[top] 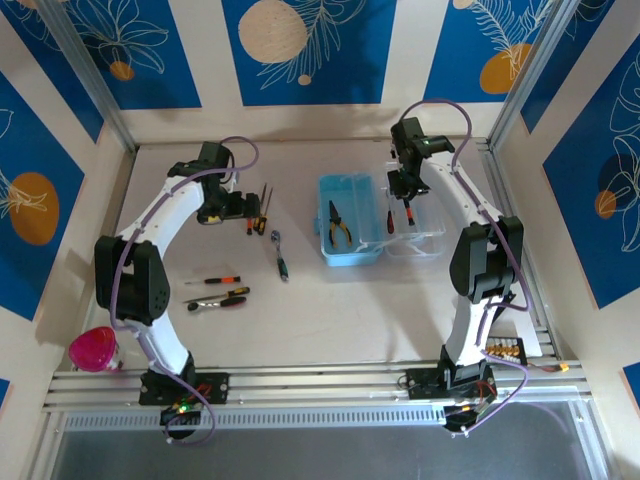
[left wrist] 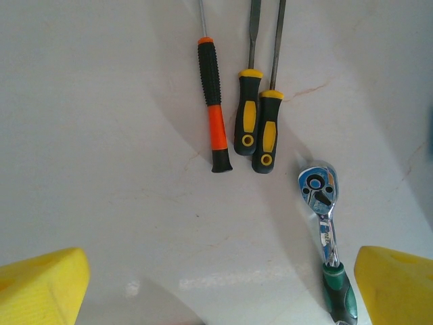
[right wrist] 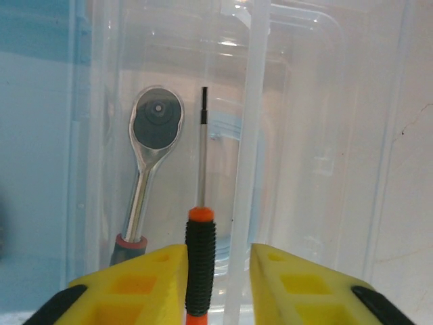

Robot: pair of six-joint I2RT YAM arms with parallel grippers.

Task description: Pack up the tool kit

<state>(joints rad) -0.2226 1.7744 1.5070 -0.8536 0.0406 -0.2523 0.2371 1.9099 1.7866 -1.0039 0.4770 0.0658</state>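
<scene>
Pale tabletop was seen under the tool kit's clear lid (right wrist: 325, 101), where a black-handled screwdriver (right wrist: 201, 264) was aligned lengthwise, tip pointed away from the right gripper (right wrist: 218, 254), beside a ratchet wrench (right wrist: 145, 176). Its jaws were parted, leaving the handle unclamped; the left gripper (left wrist: 220, 271) was spread wide.

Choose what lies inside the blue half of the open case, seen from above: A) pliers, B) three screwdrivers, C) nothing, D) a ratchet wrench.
A: in the top view the pliers, with dark and yellow handles, lie alone on the floor of the blue half of the case.
</scene>
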